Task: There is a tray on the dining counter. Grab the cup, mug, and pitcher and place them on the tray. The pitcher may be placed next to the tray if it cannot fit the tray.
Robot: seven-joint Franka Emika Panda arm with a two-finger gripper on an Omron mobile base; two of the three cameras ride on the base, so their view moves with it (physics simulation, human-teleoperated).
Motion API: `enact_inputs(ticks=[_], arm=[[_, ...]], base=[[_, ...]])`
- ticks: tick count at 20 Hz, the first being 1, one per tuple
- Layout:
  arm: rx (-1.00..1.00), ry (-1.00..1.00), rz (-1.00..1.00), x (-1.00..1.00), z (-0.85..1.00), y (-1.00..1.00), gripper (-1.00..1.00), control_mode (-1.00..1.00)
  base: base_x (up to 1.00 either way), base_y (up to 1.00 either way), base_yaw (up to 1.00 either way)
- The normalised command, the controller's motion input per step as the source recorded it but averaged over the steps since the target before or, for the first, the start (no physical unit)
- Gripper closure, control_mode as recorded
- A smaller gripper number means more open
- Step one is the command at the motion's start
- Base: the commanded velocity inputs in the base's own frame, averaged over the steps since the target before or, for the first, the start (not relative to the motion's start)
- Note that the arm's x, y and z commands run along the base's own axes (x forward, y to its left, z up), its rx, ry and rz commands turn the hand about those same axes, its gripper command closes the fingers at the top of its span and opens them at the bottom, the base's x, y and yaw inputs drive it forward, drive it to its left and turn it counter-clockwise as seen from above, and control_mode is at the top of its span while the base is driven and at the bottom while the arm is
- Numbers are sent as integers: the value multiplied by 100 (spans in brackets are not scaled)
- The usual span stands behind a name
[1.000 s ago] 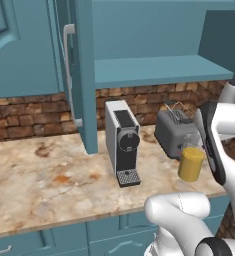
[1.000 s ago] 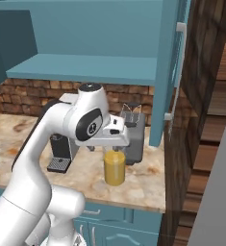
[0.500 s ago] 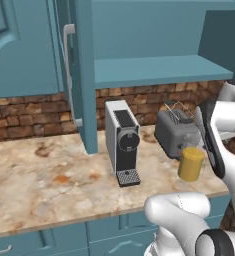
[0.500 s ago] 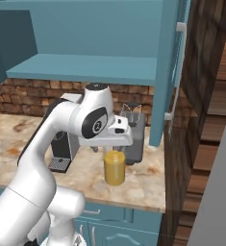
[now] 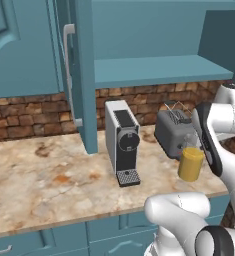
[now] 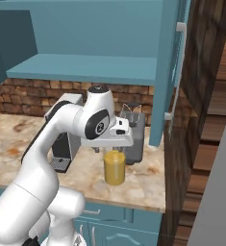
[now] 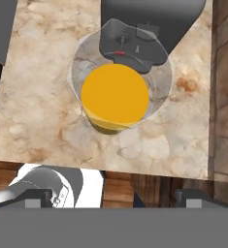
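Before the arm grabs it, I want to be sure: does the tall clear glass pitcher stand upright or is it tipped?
Upright. The clear glass pitcher stands on its base on the marbled counter; the hand view looks straight down onto its round orange liquid surface.

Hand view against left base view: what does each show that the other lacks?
Hand view: the round glass rim of the pitcher from straight above, with the orange liquid as a disc inside it.

Left base view: the coffee machine in full, the brick backsplash, the open cabinet shelf and cabinet door.

Both: the pitcher, the grey toaster right behind it, and the marbled counter.
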Motion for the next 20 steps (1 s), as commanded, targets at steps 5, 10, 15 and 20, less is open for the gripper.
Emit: enact_inputs(ticks=[5,10,15,20], arm=[[0,2,0,6,0,0,-100,-100],[0,3,0,8,-1,0,-100,-100],[0,0,0,3,-2,0,-100,-100],[1,0,1,3,-13,-5,-100,-100]], base=[[0,0,0],[0,0,0],[0,0,0],[0,0,0]])
